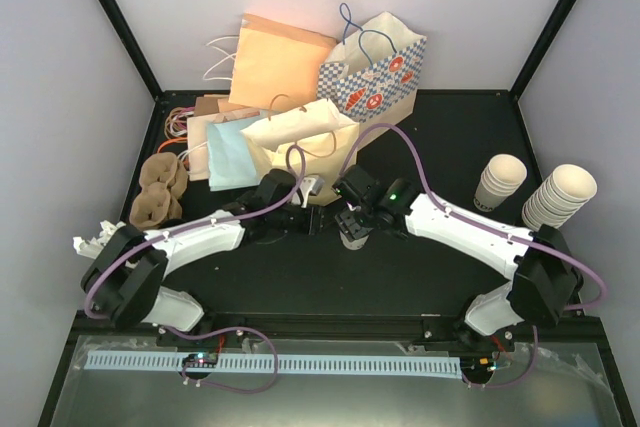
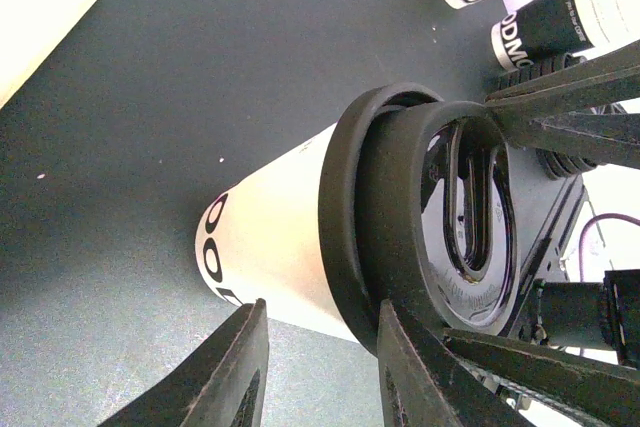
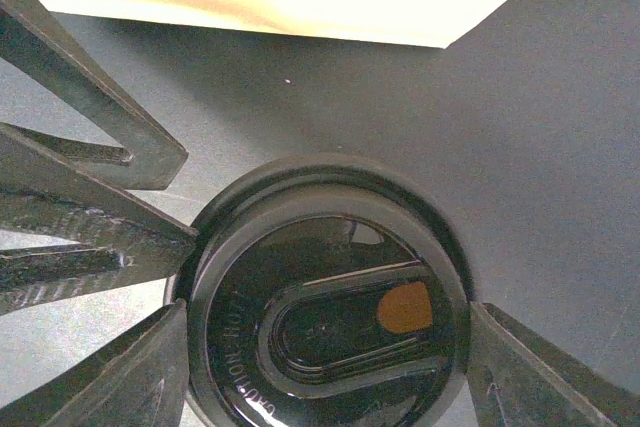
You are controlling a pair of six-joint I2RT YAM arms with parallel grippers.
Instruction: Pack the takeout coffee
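Right gripper (image 3: pixel 328 313) fingers flank the lid (image 3: pixel 300 247) of the takeout coffee (image 2: pixel 280 237) at bottom centre of the wrist frame, clamp unconfirmed; it stands upright on the table (image 1: pixel 300 282), axis pointing into this gripper, left gripper (image 2: pixel 320 309) part-spread at its side, grip unclear.

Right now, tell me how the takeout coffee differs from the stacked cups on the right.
The takeout coffee wears a black lid; the stacked cups are lidless, with their mouths open. The takeout coffee is a single cup; the stacked cups nest in two piles. The takeout coffee sits in the middle of the table; the stacked cups sit near its right edge. Both are cream-white paper.
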